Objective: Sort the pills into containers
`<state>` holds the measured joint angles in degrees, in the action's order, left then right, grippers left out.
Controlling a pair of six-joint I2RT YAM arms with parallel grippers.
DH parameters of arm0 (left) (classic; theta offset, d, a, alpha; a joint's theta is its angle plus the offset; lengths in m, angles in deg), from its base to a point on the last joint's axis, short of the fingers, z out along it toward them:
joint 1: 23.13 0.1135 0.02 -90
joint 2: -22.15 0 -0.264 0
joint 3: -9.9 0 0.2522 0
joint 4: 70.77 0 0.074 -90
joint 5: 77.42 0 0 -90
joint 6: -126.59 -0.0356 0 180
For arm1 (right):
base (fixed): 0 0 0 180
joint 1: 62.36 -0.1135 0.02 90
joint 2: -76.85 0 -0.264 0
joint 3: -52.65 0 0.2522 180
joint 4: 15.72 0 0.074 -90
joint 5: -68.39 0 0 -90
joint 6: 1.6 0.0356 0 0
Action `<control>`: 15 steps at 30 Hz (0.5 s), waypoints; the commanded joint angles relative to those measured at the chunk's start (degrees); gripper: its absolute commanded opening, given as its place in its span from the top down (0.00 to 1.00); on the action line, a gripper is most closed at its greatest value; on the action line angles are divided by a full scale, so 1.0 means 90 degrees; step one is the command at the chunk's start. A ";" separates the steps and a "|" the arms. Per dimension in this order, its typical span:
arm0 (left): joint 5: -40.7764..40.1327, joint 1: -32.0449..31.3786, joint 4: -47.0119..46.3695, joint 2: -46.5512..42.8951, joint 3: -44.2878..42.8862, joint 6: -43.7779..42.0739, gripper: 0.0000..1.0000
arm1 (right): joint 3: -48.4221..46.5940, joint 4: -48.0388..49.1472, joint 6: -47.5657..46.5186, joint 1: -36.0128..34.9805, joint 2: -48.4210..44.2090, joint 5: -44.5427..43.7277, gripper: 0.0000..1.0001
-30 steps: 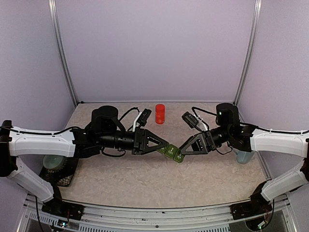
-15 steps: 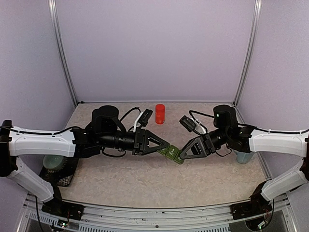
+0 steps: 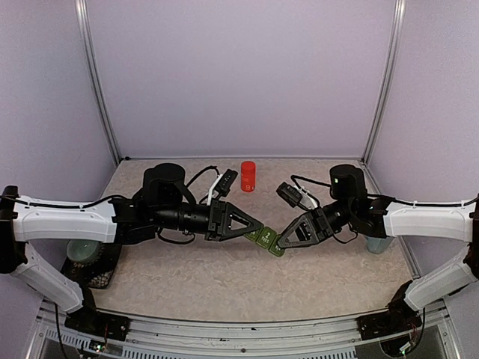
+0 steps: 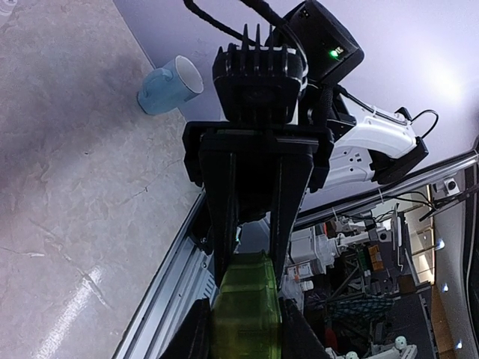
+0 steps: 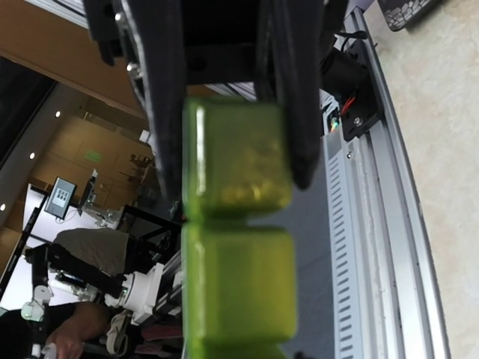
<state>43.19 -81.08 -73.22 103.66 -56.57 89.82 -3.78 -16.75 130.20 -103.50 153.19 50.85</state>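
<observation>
The containers [image 3: 266, 235], a dark green strip of joined square compartments, hang above the table's middle between both arms. My left gripper [image 3: 257, 228] is shut on the strip's left end. My right gripper [image 3: 281, 241] is shut on its right end. In the left wrist view the containers [image 4: 247, 299] run from my left gripper [image 4: 245, 333] up to the right gripper [image 4: 251, 262]. In the right wrist view the containers [image 5: 239, 284] look yellow-green, with the left gripper [image 5: 236, 183] on the far compartment. My right gripper [image 5: 236, 353] sits at the bottom edge. Some pills show through the far compartment.
A red bottle [image 3: 248, 176] stands at the back of the table. A pale blue mug [image 3: 378, 243] sits behind my right arm, and shows as the mug [image 4: 168, 84] in the left wrist view. A greenish object [image 3: 81, 250] rests on a dark mat [image 3: 96, 273] at the left edge.
My right gripper has shifted slightly and closed onto the right end of the containers. The left arm has held still with the strip.
</observation>
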 commanded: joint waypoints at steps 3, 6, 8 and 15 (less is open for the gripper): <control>-0.0382 0.0054 -0.0315 -0.0293 0.0116 0.0031 0.63 | 0.0004 0.0399 0.0225 -0.0047 -0.0224 -0.0363 0.94; -0.0463 0.0105 -0.0719 -0.0580 0.0367 0.0154 0.58 | 0.0083 0.0668 0.0432 0.0060 -0.0344 -0.0657 0.95; -0.0477 0.0128 -0.0972 -0.0725 0.0531 0.0281 0.54 | 0.0143 0.0967 0.0592 0.0109 -0.0415 -0.0793 0.95; -0.0347 0.0131 -0.1457 -0.0764 0.0768 0.0665 0.48 | -0.0076 0.0814 0.0394 0.0213 -0.0533 -0.1527 0.96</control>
<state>40.08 -80.07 -81.43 97.72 -51.26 93.49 -3.19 -9.05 135.20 -102.32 149.97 42.96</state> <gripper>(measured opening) 0.520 0.223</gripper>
